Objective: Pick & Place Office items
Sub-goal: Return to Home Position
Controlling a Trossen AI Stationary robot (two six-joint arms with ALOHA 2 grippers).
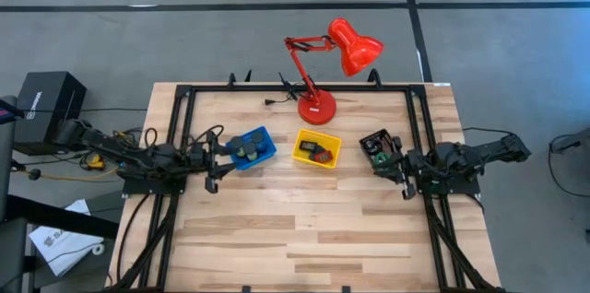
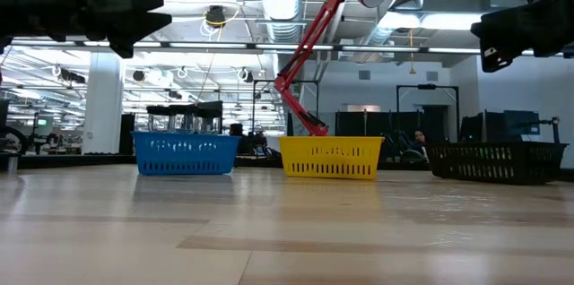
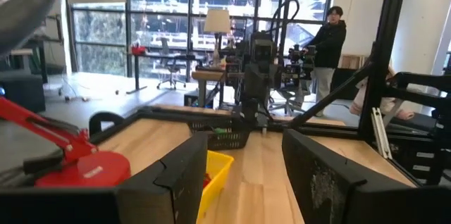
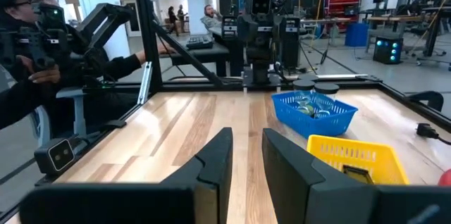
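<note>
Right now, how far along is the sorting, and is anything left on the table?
Placing looks done: the table shows no loose items; pieces lie in the blue tray, yellow tray and black bin. In hand: nothing, the left gripper is part open and the right gripper mostly shut, both empty at the table's sides. Left: probably just the return to home.

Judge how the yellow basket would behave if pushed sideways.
The yellow basket has thin slotted walls, so it is probably light. Low and wide, it would likely slide on the wooden table rather than tip. The small items inside probably add little weight.
</note>
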